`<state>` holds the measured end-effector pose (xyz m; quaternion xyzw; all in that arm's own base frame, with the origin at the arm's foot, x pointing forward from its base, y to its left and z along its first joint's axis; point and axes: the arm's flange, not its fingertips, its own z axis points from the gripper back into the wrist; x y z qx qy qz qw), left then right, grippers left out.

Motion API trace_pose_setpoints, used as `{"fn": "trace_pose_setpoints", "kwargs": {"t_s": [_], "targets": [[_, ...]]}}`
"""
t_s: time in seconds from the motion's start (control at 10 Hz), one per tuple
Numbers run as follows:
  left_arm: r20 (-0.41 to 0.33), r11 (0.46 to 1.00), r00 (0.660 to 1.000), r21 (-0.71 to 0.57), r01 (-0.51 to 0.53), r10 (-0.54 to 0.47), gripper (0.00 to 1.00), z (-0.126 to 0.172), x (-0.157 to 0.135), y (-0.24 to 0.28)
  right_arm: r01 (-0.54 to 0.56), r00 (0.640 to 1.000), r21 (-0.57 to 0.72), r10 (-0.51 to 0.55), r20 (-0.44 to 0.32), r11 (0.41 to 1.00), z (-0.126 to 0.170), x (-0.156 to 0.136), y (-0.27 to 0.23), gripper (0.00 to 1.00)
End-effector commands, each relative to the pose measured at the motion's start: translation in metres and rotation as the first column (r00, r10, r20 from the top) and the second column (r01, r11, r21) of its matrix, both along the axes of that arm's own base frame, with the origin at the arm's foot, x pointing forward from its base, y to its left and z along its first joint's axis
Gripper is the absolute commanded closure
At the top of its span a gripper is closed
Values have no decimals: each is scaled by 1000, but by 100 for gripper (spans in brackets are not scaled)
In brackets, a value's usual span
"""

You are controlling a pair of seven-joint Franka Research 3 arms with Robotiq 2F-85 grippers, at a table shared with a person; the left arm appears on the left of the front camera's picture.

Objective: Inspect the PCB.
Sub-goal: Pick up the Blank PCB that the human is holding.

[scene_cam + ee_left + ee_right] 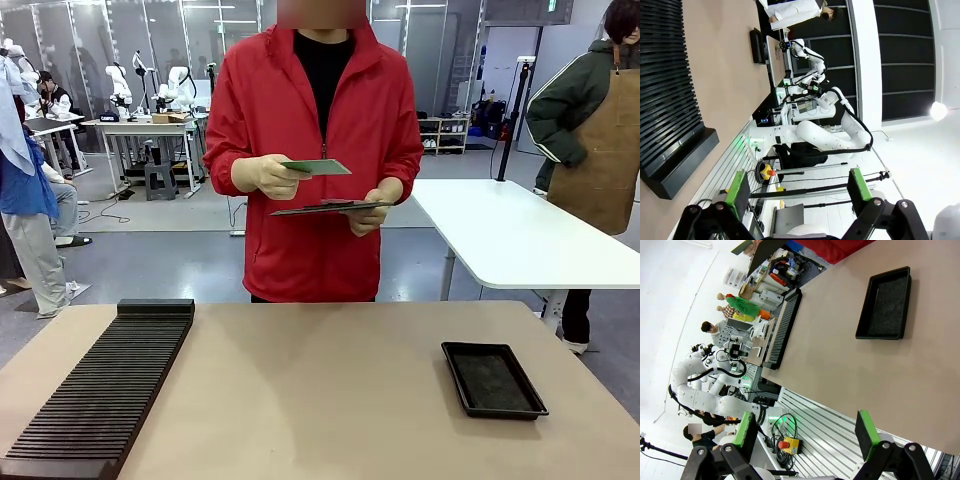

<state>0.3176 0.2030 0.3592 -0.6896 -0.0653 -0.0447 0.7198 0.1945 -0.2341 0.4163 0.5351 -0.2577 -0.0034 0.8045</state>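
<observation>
Inspection looks under way. The thin flat green rectangular PCB (318,167) is off the tan desk (320,400), held roughly level at chest height in one hand (265,176) of the person in the red jacket at the far side. It sits just above a dark flat clipboard (330,208) held in the other hand (368,215). The black shallow tray (452,372) at near right is empty. A black ridged rack (100,390) lies at near left. The left gripper (797,185) and right gripper (805,432) are both wide, holding nothing, well apart from the board. Probably left to do: finish the check and set the board down or hand it over.
</observation>
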Motion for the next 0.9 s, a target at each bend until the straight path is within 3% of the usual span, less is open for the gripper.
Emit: {"fn": "trace_pose_setpoints", "kwargs": {"t_s": [0.0, 0.8], "targets": [[-5, 1000, 1000, 14, -2, 2, 0, 2, 1, 0, -2, 1000, 5, 2, 23, 1000, 2, -1, -1, 0], [-5, 1000, 1000, 14, -2, 2, 0, 2, 1, 0, -2, 1000, 5, 2, 23, 1000, 2, -1, -1, 0]]}}
